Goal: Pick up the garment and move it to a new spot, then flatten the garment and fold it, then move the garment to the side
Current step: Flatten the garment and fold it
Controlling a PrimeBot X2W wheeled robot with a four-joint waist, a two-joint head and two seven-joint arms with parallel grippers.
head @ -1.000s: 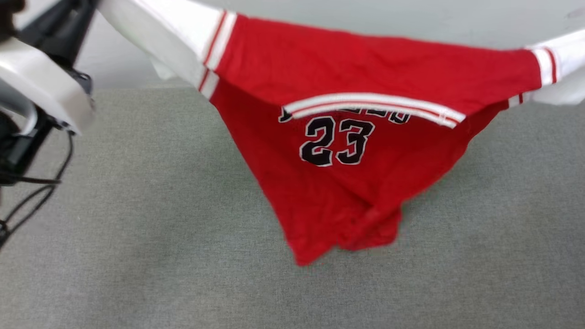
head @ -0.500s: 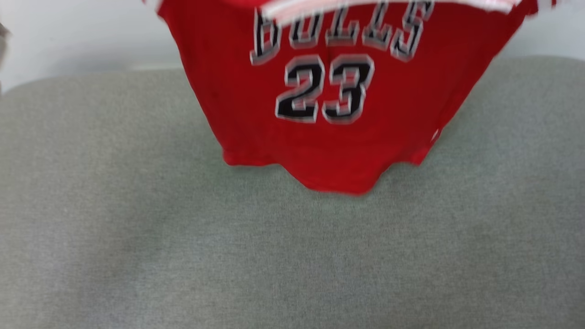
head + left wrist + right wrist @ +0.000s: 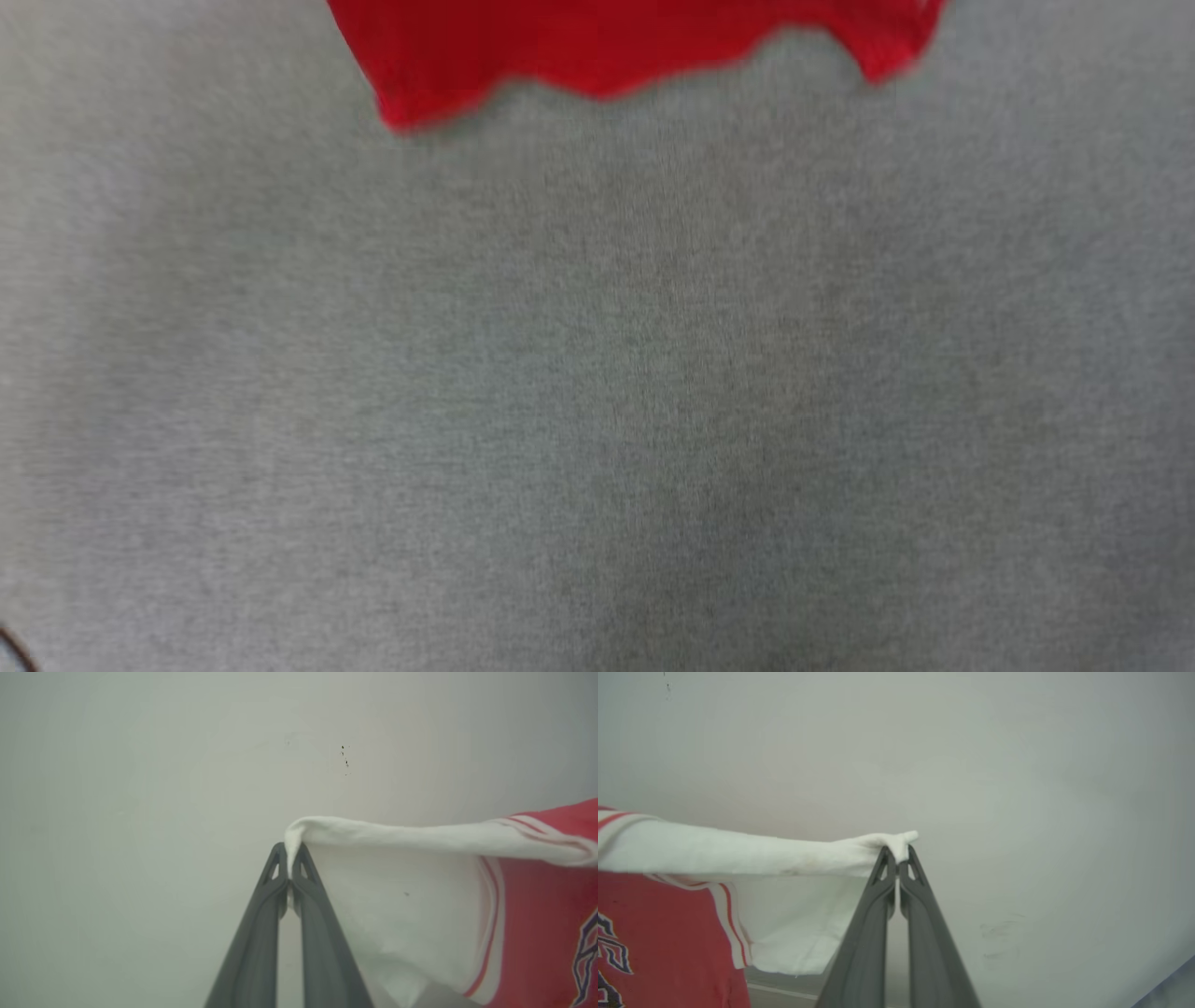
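Shirt (image 3: 607,47) hem hangs over grey surface (image 3: 597,392), with a wide stretch of it this side of the hem. Left claw (image 3: 290,861) clenched on one white sleeve tip, right claw (image 3: 897,858) on the other, sleeves taut.

The garment (image 3: 607,47) is soft, matt knit cloth. The grey surface (image 3: 597,373) looks like coarse woven fabric. The left hand (image 3: 290,858) and right hand (image 3: 897,858) have smooth, matt dark plastic fingers.

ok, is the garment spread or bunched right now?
Spread. The garment hangs stretched between left tool and right tool, each shut on a white sleeve tip.
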